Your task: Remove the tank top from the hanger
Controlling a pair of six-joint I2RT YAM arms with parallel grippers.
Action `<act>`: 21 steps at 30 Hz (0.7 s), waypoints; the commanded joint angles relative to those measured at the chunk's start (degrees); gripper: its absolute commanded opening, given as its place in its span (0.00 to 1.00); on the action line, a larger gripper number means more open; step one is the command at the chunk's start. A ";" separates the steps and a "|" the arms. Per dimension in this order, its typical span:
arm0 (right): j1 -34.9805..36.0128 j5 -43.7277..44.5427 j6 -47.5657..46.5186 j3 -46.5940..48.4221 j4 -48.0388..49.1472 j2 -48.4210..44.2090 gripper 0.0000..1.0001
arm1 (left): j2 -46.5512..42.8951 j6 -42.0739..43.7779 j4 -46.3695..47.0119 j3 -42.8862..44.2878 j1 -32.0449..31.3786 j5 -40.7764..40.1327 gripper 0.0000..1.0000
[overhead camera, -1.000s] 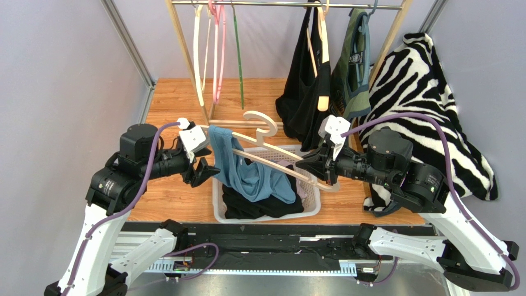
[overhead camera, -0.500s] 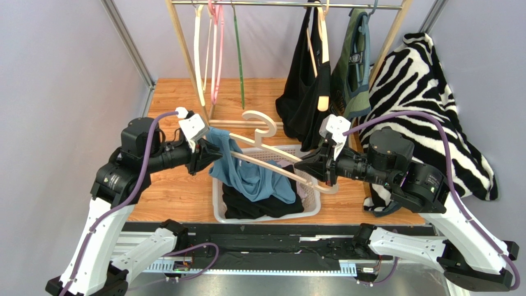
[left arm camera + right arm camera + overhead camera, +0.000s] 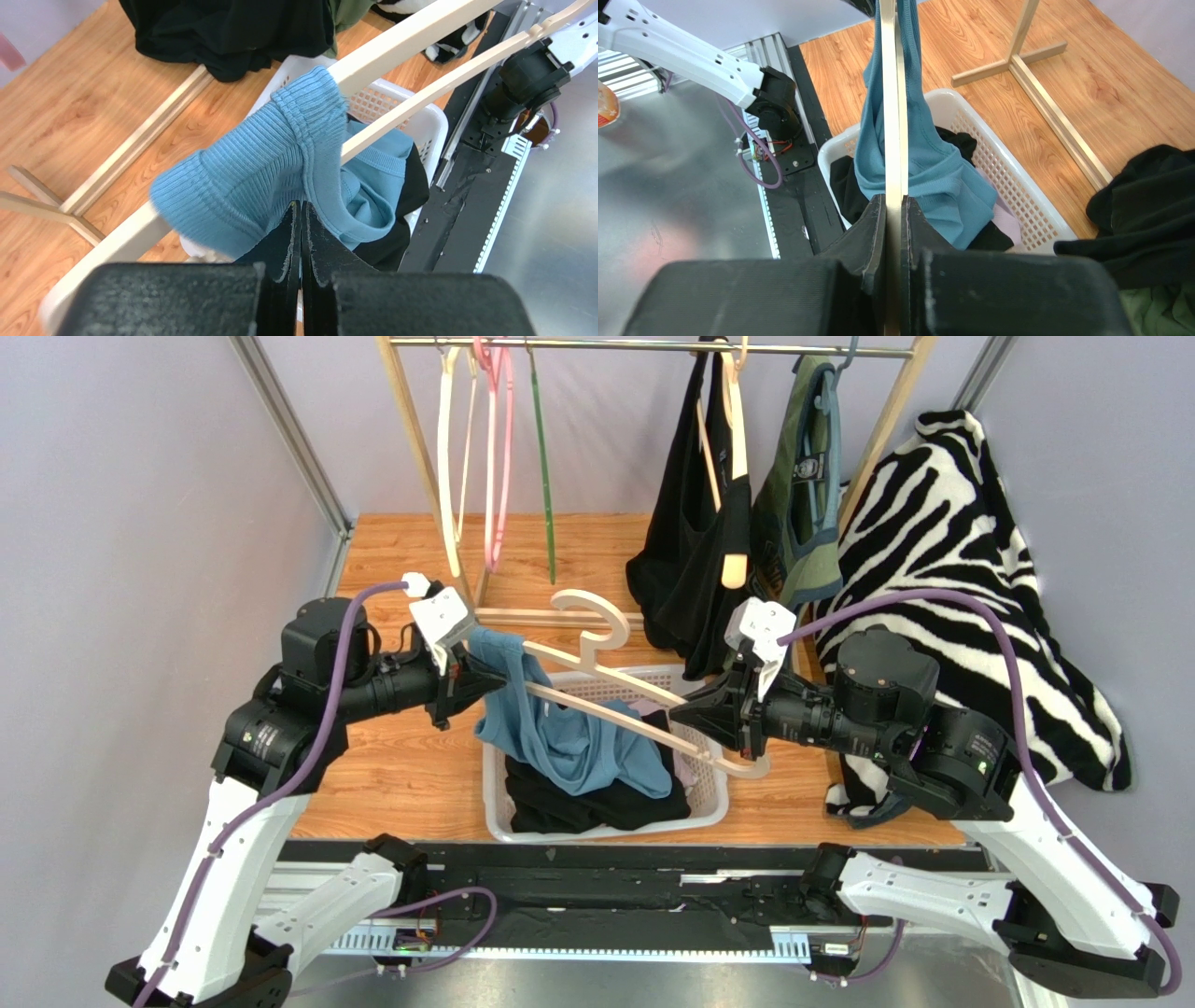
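A blue tank top (image 3: 561, 735) hangs from one arm of a pale wooden hanger (image 3: 606, 625) held above a white laundry basket (image 3: 490, 791). My left gripper (image 3: 470, 679) is shut at the garment's left end. In the left wrist view its fingertips (image 3: 302, 204) pinch the ribbed blue tank top (image 3: 246, 182) just below the hanger arm (image 3: 407, 35). My right gripper (image 3: 697, 711) is shut on the hanger's upper bar. The right wrist view shows that bar (image 3: 894, 105) running straight out from between the jaws (image 3: 894, 199), with the tank top (image 3: 927, 175) draped over it.
The basket (image 3: 1032, 203) holds dark and pink clothes. Behind it stands a wooden clothes rack (image 3: 421, 462) with bare hangers (image 3: 494, 462), a black garment (image 3: 694, 546) and a green one (image 3: 802, 490). A zebra-print blanket (image 3: 982, 574) lies at the right.
My left gripper moved right to the tank top's left end and closed on the fabric. The right gripper and the hanger stayed almost still.
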 commanded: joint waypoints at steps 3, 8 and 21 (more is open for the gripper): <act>0.24 4.79 -0.11 1.95 -3.75 -4.18 0.00 | -0.41 0.86 -2.12 10.00 0.76 -0.93 0.00; 0.24 5.33 0.95 2.30 -5.52 -8.04 0.00 | 0.64 -0.54 -1.95 10.38 1.72 2.22 0.00; 0.32 2.69 2.97 1.95 -3.16 -7.26 0.00 | 0.29 -2.13 2.36 -1.06 2.08 15.85 0.95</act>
